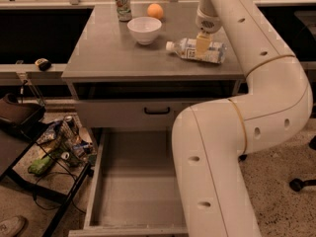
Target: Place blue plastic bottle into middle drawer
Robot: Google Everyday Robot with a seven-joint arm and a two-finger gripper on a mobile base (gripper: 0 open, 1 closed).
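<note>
The white arm [237, 147] rises at the right beside the pulled-out middle drawer [95, 181], near and low. On the cabinet top [108, 58] beyond, the blue plastic bottle [185, 49] lies on its side right of the bowl [144, 29]. The gripper [203, 43] is upon it; whether it grips, I cannot tell.
</note>
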